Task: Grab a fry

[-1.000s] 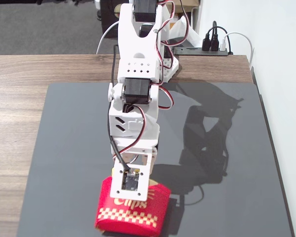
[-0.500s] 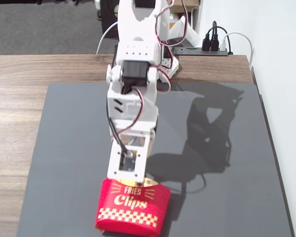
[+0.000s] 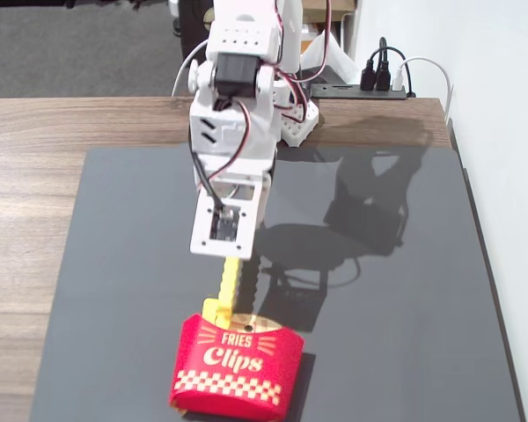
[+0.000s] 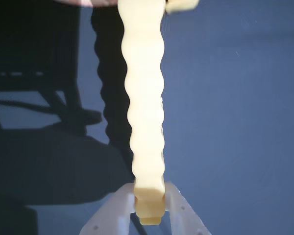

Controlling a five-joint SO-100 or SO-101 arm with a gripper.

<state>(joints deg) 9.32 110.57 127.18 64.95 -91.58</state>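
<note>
In the lower centre of the fixed view a red "Fries Clips" carton (image 3: 238, 367) sits on the dark grey mat (image 3: 405, 352) that covers the wooden table (image 3: 26, 255). A fry (image 3: 231, 286) rises from the carton's open top toward the white gripper (image 3: 232, 257) above it; a second, shorter yellow piece (image 3: 212, 309) shows at the rim to its left. In the wrist view the fry (image 4: 146, 107) runs up the middle of the frame, its near end clamped between the gripper's (image 4: 148, 208) white fingers (image 4: 120, 208) at the bottom edge.
</note>
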